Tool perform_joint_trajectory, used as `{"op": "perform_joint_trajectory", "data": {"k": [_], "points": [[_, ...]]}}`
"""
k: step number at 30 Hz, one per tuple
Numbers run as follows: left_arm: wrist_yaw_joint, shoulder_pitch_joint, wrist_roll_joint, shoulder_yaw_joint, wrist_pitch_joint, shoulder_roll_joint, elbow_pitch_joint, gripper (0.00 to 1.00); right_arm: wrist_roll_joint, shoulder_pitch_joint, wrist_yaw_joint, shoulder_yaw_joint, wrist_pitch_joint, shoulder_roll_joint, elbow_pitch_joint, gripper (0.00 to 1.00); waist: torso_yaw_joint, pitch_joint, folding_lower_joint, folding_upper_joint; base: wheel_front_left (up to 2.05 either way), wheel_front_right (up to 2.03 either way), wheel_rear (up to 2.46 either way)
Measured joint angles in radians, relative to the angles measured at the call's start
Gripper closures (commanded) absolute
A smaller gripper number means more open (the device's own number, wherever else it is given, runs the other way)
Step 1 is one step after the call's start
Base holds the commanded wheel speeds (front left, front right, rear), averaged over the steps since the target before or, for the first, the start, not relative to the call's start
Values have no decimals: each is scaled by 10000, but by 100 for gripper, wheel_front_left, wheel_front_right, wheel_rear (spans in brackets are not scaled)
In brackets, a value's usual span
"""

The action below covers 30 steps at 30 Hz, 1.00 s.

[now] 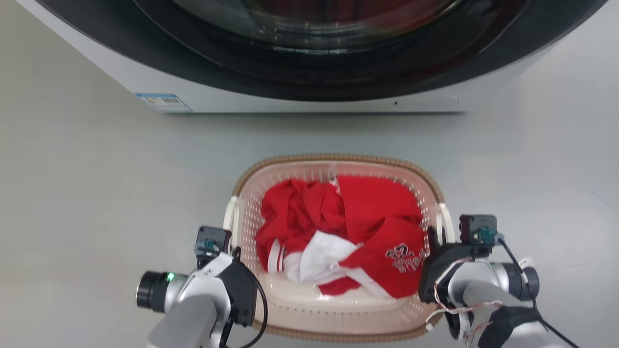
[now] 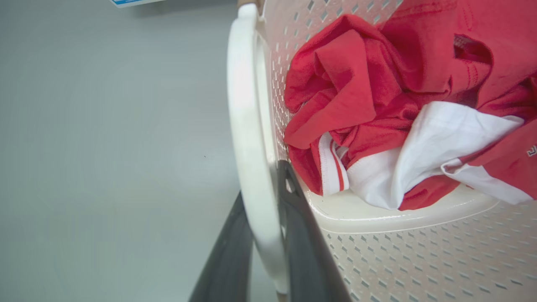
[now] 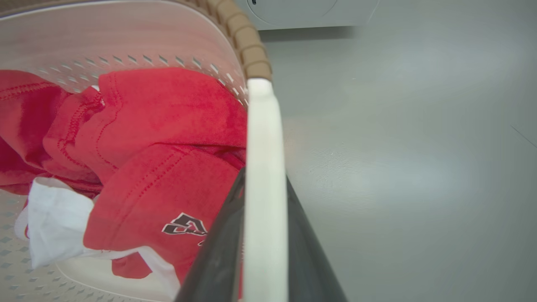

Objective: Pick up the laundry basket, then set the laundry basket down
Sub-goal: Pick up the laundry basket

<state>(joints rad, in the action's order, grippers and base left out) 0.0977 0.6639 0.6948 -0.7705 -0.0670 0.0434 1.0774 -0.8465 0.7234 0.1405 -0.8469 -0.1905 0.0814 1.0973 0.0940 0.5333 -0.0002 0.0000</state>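
The laundry basket (image 1: 338, 159) is cream perforated plastic with a brown woven-look rim, and it sits low in the middle of the head view in front of the washer. It holds red and white clothes (image 1: 343, 227). My left gripper (image 1: 235, 252) is shut on the basket's white left handle (image 2: 243, 105), with one dark finger (image 2: 302, 235) on each side of it. At the other side my right gripper (image 1: 432, 238) is shut on the white right handle (image 3: 261, 134), which runs between its fingers (image 3: 218, 256). Whether the basket rests on the floor I cannot tell.
The washer (image 1: 290, 99), white with a dark round door, stands just beyond the basket across the top of the head view. Grey floor (image 1: 96, 193) spreads to both sides of the basket and between it and the washer.
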Motion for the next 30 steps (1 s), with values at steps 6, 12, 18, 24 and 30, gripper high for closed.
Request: {"op": "perform_joint_trajectory", "data": {"k": [6,12,18,24,30], "points": [[-21,-636,334,-253,311,6,146,100,-456,-783,0,-316,328,-4,-203,100,32,-882,-1,-1,0,0,0],[-186,-1112,512,-518,704,15,353,100,-940,-1412,2,-629,725,-4,-347,100,42,-1776,-1,-1,0,0,0],[-245,-1516,627,-748,1068,40,472,100,-1329,-1930,6,-941,1106,-4,-527,100,26,-2674,0,-1,0,0,0],[-291,-2072,734,-899,1342,40,573,100,-1783,-2592,8,-1250,1383,0,-600,100,3,-3579,0,-1,0,0,0],[-362,-2672,1034,-1112,1540,46,692,100,-2176,-3180,17,-1536,1609,-8,-696,100,-15,-4457,0,-2,0,0,0]]}}
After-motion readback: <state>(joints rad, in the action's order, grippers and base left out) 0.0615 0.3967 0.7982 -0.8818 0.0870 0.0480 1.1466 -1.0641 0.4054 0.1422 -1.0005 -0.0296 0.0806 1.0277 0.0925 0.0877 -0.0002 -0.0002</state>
